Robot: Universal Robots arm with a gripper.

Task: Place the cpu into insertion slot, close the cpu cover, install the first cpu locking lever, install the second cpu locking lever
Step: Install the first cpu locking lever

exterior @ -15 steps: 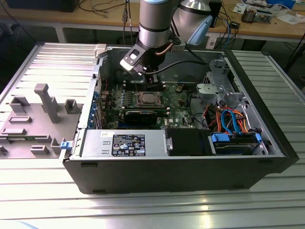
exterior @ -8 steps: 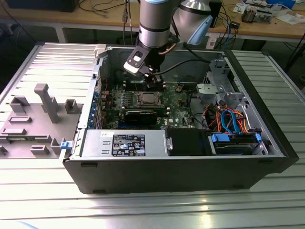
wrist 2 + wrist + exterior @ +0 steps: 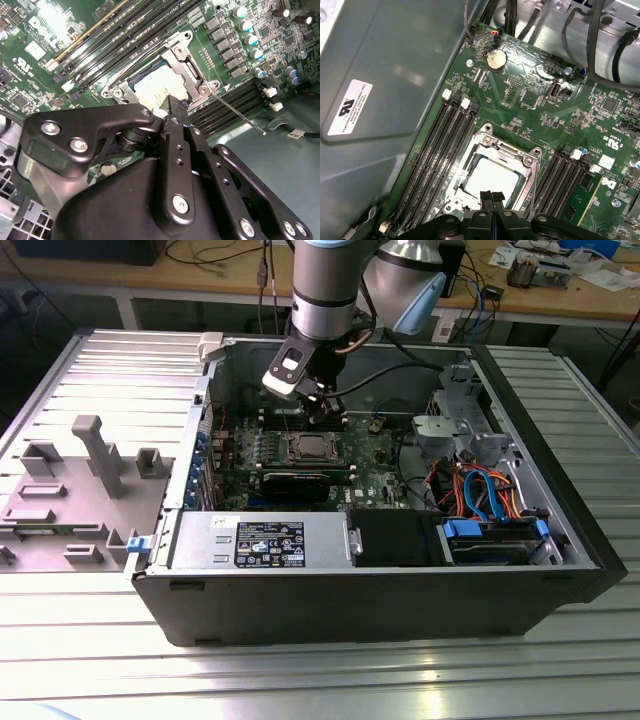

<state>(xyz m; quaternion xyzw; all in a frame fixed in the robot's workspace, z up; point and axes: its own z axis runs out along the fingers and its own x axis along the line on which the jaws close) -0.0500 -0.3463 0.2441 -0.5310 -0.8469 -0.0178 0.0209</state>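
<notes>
cpu (image 3: 492, 180) seated in insertion slot (image 3: 116, 92), directly below gripper (image 3: 491, 196). Fingers pressed together, nothing held. Tip over the near edge of the socket in both wrist views; touching or just clear, cannot tell.

Look: dull silver square top, lying flat, visible through the window of cpu cover (image 3: 512, 152). Cover down flat, silver frame around the chip on all sides. Thin locking lever (image 3: 239, 114) standing up from one socket corner, free end in the air. Not latched.

Room, from the exterior view's left to its right:
- grey fixture tray (image 3: 70, 490) outside the case, on ribbed table (image 3: 300, 680), well apart from the socket
- case wall (image 3: 380, 75) beside one memory bank
- green motherboard (image 3: 375, 465), socket about mid-board, arm (image 3: 325, 290) coming down from above
- black card (image 3: 300, 481) just in front of the socket
- drive cage (image 3: 470, 435) and blue and orange cables (image 3: 480, 490) at the right end, apart from the socket

Memory slots close on two opposite sides of the socket. Tight sideways, open from above.
</notes>
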